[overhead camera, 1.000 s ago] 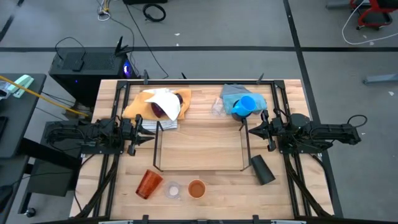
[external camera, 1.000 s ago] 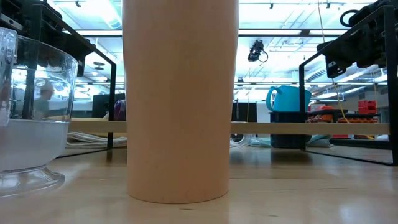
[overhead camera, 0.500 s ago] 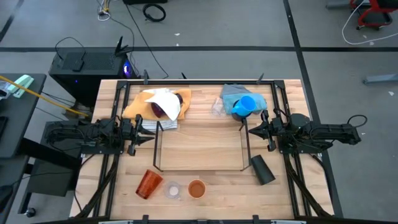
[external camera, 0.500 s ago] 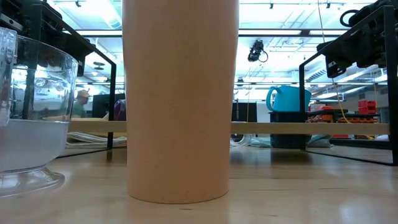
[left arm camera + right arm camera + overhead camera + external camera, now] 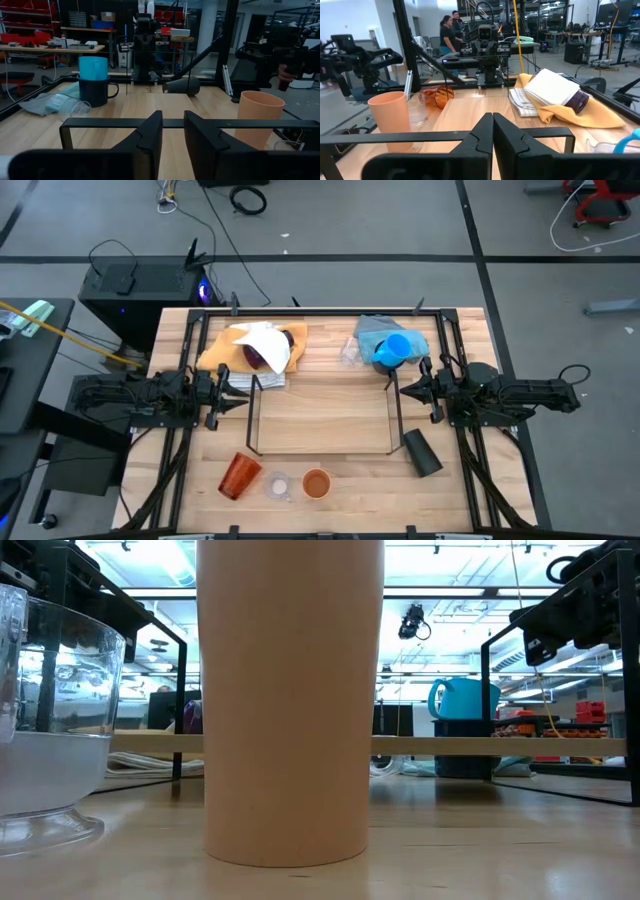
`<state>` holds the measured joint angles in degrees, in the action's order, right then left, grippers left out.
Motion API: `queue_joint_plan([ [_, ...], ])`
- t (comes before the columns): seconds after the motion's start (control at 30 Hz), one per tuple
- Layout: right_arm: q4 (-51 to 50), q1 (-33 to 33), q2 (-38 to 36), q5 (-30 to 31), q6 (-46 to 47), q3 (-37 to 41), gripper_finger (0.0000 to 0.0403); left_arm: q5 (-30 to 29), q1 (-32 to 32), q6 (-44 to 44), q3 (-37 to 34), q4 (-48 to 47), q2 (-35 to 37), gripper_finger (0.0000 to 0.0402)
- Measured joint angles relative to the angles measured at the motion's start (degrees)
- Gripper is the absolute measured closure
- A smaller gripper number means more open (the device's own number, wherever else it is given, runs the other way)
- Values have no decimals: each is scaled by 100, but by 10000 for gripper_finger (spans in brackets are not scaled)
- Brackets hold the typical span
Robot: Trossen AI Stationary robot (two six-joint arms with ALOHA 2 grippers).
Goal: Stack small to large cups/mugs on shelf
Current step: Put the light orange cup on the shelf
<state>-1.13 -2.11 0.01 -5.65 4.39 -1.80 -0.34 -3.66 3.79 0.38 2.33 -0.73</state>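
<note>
High view first: at the near edge of the wooden worktop (image 5: pixel 330 405) stand three things in a row. An amber-orange tumbler (image 5: pixel 239 476) lies tipped on its side, a clear cup (image 5: pixel 280 486) sits just beside it, and a small orange cup (image 5: pixel 316 483) stands upright next to that. A black cup (image 5: pixel 421 452) lies on its side near the right corner of the shelf (image 5: pixel 322 418).

The shelf is a wooden board on thin black end frames in the middle of the worktop, with no cups on it.

The left pincer (image 5: pixel 240 395) hangs by the left end of the shelf. Its fingers (image 5: pixel 150 137) have a small gap and hold nothing. The right pincer (image 5: pixel 405 389) hangs by the right end, squeezed tight and holding nothing.

Farther back on the right, a light-blue mug (image 5: pixel 395 349) sits in a navy mug (image 5: pixel 94 90) on a blue cloth (image 5: pixel 375 330). Another clear cup (image 5: pixel 70 107) lies beside them. On the left, a purple tumbler (image 5: pixel 265 355) rests on a yellow cloth (image 5: pixel 220 350), maybe partly under a white cloth (image 5: pixel 262 338).
</note>
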Motion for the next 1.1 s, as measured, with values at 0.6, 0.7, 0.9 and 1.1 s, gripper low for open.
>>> queue_joint_plan([
  [0.6,2851,0,1528,651,-210,-1916,387,-2,0,0,0,0,0,319],
  [0.7,2578,-4,2380,776,-681,-2993,387,-1,0,1,0,0,-1,321],
  [0.9,421,-270,4035,770,-923,-5435,387,-2,0,-1,0,0,0,317],
  [1.1,-1933,-739,5585,400,-302,-7866,387,0,-2,0,0,0,0,312],
])
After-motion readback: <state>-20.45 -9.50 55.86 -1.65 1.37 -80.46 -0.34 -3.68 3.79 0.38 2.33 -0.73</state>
